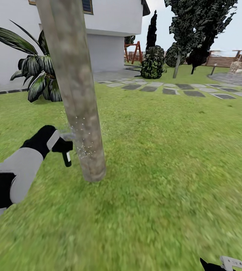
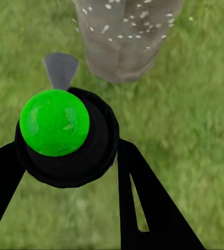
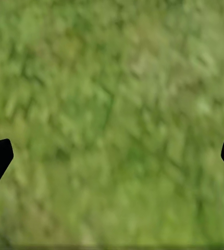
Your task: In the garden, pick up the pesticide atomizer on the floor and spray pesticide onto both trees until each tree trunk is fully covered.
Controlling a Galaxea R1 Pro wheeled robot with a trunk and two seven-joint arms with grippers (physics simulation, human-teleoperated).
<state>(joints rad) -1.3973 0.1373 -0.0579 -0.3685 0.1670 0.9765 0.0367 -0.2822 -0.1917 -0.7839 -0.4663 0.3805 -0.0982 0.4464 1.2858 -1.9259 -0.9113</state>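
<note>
A thick mottled grey-brown tree trunk [image 1: 79, 113] leans up from the lawn just ahead of me. My left gripper [image 1: 55, 143] is shut on the pesticide atomizer [image 1: 65, 149], a dark bottle with a white label, held close beside the trunk's lower part. In the left wrist view the atomizer [image 2: 65, 138] sits between the black fingers [image 2: 143, 198], its green spot [image 2: 53, 122] facing the camera and its grey head [image 2: 61, 70] towards the trunk [image 2: 125, 47]. Pale pesticide specks [image 1: 84, 145] dot the bark [image 2: 117, 26]. My right gripper [image 1: 220, 265] hangs low over grass, open [image 3: 112, 159].
A low bush with broad dark leaves [image 1: 38, 75] stands left of the trunk before a white house [image 1: 106, 34]. Grey stepping stones [image 1: 166, 88] cross the lawn beyond. Slimmer dark trees [image 1: 196, 22] and a brown slat fence [image 1: 230, 60] stand far right.
</note>
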